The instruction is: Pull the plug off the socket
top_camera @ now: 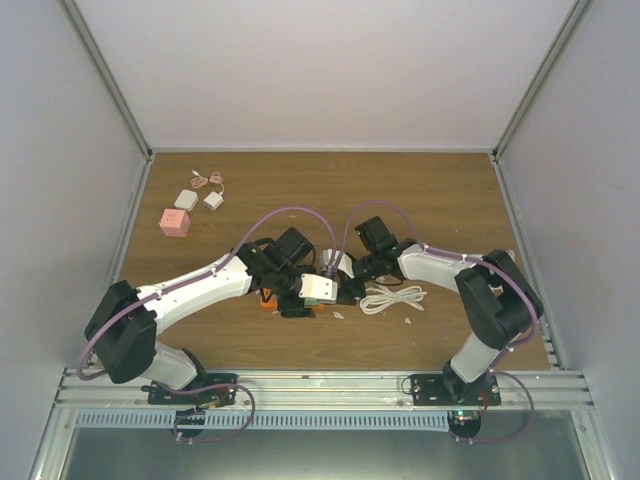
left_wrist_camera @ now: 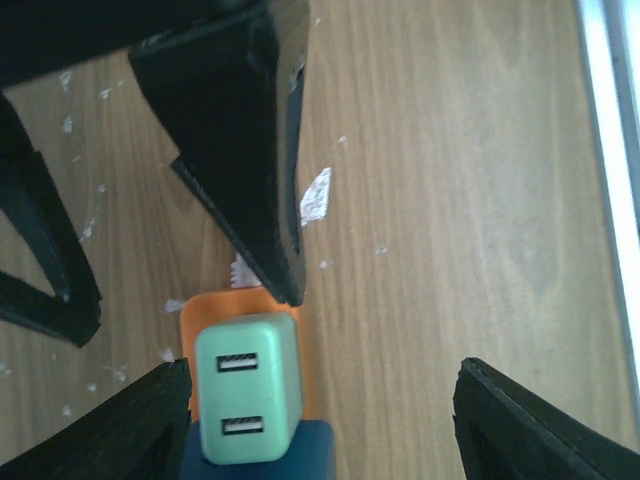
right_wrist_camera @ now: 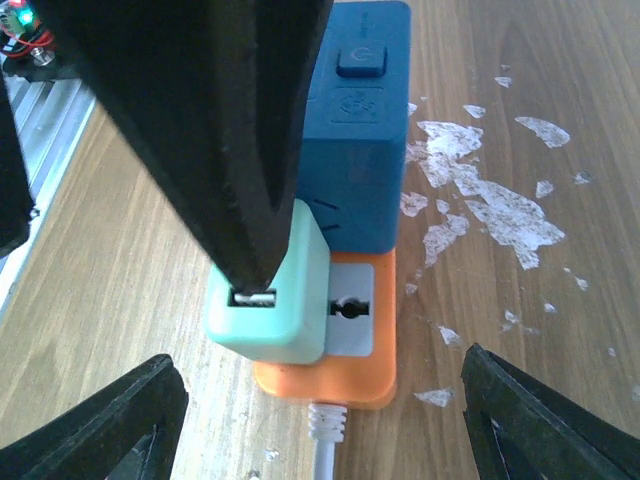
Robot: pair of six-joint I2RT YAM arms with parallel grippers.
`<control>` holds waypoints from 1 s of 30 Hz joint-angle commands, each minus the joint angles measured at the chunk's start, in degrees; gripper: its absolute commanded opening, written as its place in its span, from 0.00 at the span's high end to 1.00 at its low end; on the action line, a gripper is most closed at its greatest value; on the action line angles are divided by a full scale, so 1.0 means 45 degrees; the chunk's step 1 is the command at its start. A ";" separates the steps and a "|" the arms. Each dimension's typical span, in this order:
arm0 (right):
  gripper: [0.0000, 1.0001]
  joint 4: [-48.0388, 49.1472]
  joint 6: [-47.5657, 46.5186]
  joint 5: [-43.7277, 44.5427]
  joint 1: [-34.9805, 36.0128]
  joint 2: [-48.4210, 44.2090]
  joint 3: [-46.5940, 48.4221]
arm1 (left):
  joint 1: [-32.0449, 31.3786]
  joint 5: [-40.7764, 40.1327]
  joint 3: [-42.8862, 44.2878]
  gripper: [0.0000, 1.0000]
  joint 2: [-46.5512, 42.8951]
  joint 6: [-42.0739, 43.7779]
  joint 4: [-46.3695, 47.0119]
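Both jaws of the left gripper (left_wrist_camera: 325, 375) straddle the mint plug (left_wrist_camera: 248, 388).

No words legible; a power symbol marks the button (right_wrist_camera: 358, 60) on the blue block (right_wrist_camera: 355, 160).

The plug (right_wrist_camera: 280, 330) is smooth matt plastic, the table (left_wrist_camera: 450, 200) wood-grain.

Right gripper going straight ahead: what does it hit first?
Likely the mint-green plug in the orange socket strip, between the open fingers of the right gripper. The left arm's finger overlaps the plug; depth unclear.
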 commanded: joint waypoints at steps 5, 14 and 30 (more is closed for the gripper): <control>0.25 -0.0338 -0.0382 0.0317 -0.0627 0.0004 0.0389 | -0.0178 -0.1407 0.0283 0.30 0.0525 -0.0381 0.0887; 0.28 -0.0750 -0.0220 0.0481 -0.1357 0.0532 0.0766 | -0.0363 -0.1928 0.0452 0.43 0.1181 -0.0363 0.0869; 0.28 -0.1010 -0.0221 0.0351 -0.1385 0.0762 0.0934 | -0.0419 -0.2123 0.0856 0.69 0.0764 0.0016 0.0330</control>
